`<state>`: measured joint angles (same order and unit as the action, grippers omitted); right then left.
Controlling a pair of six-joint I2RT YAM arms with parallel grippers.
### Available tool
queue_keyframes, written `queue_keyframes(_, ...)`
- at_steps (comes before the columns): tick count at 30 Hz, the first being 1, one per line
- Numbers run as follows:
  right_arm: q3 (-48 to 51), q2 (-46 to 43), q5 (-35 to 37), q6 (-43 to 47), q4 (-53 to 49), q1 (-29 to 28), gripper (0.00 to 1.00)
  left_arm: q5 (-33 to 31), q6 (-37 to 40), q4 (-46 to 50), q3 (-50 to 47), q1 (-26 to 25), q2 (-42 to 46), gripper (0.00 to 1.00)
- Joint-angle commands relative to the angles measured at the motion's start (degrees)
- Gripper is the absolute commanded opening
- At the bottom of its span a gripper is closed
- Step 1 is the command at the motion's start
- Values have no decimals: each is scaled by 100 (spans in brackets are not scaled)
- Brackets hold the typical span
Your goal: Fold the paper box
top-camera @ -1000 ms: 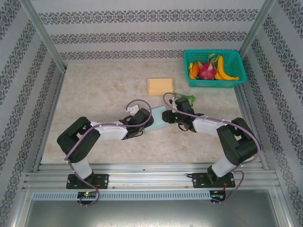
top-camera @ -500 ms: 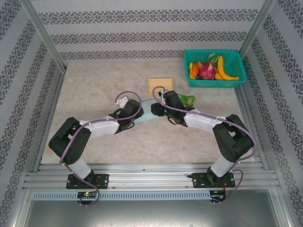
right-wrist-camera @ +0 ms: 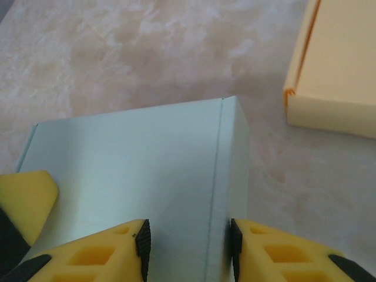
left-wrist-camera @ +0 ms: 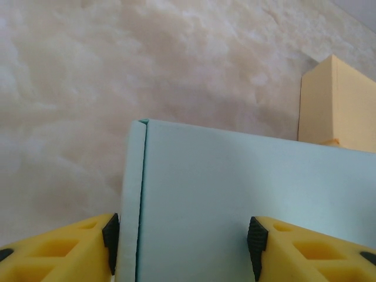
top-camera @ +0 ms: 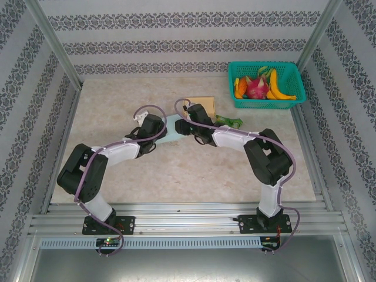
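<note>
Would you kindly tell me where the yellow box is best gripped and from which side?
Probably from straight above, closing on the long near and far walls of the yellow box: it lies flat and closed on the table, and that is its shorter span.

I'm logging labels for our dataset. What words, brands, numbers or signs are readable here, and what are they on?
No text can be read anywhere.
pale blue box: plain faces, no print.
yellow box: plain, no print.
green basket: no label visible.
walls: ornamental stripe pattern, no letters.
</note>
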<state>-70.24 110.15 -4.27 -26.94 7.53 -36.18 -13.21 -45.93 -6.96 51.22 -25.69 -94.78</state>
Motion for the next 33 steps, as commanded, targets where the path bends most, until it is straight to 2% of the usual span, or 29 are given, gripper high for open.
queue_keyframes(1, -532, 235, -443, -101, 453, -340, 41, 967, 564, -888, 396, 70, -70, 60)
queue_keyframes(5, -989, 533, -420, -63, 409, -350, 41, 1233, 761, -1038, 687, 288, -399, 60)
queue_keyframes(15, -2194, 1410, -492, 10, 153, -306, 42, 1386, 1286, -998, 1518, 644, -1191, 60)
queue_keyframes(23, -2825, 1883, -462, -68, -112, -288, 43, 1644, 1324, -1026, 2017, 946, -1821, 60)
queue_keyframes(26, -2958, 1949, -400, -181, -298, -262, 48, 1636, 1324, -907, 2216, 1013, -1996, 60)
queue_keyframes(33, -3320, 2140, -606, -431, -768, -129, 49, 1537, 1231, -700, 2483, 1115, -2340, 60)
